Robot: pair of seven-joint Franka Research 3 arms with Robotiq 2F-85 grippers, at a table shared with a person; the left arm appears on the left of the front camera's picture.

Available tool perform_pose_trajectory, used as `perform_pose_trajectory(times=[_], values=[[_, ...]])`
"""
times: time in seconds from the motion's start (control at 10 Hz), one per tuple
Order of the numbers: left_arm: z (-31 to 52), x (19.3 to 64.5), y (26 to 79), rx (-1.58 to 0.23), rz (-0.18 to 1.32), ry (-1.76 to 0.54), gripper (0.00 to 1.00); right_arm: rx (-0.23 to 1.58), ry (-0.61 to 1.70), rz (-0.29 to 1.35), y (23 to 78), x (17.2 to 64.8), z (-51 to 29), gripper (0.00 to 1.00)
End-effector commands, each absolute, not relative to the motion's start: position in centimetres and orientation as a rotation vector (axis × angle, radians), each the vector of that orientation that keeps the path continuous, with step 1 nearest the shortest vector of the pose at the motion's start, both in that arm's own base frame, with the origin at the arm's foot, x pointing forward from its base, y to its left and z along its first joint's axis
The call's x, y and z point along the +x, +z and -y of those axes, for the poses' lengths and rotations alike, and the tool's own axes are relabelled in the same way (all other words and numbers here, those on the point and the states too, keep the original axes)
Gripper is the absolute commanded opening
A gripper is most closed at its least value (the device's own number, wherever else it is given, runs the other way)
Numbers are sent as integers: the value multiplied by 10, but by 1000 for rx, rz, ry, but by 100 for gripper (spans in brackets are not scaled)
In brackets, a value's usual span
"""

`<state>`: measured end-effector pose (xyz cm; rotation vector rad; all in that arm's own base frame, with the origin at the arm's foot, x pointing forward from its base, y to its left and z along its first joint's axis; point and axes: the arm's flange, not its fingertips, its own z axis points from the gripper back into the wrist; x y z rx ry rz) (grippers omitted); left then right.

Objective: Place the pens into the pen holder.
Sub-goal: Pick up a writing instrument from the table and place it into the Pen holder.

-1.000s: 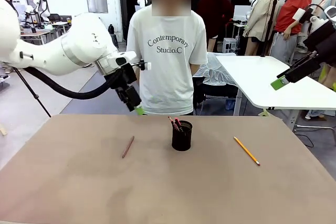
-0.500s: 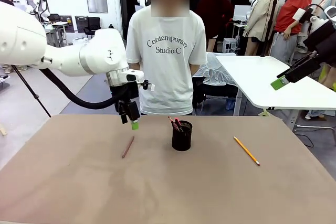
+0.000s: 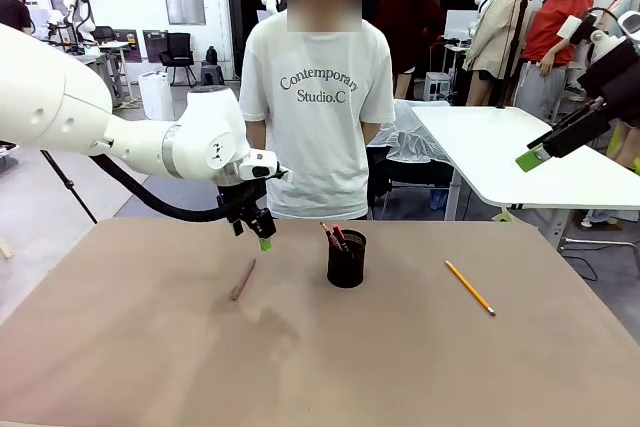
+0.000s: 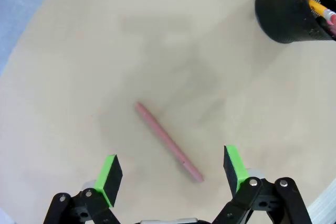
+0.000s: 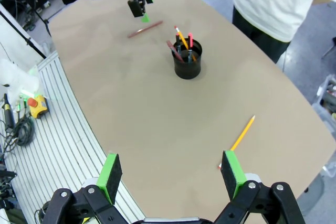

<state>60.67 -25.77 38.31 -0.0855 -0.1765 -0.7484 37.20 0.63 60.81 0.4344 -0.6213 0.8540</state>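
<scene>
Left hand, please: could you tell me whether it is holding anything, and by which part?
Nothing is held: the left hand hovers open above the reddish-brown pen lying on the table.

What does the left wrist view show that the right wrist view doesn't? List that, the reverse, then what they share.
Left wrist view: a close look down at the open left end effector, jaws wide apart above the table, nothing held.
Right wrist view: the open right end effector, the yellow pencil lying loose, the person's white shirt.
Shared: the reddish-brown pen lying flat on the table, and the pen holder with pens standing in it.
</scene>
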Motion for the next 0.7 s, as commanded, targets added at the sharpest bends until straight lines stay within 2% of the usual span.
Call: perform_pose_trajectory(times=[0.0,0.3,0.4,0.6], values=[[256,608,391,-81,177,-763,100,457,853,630,610,372,-7,100],[260,607,388,-88,181,-752,100,457,853,630,610,372,-7,100],[258,614,383,10,125,-594,100,457,853,630,610,372,-7,100],[254,614,379,25,112,-486,100,457,853,630,610,372,-7,100]])
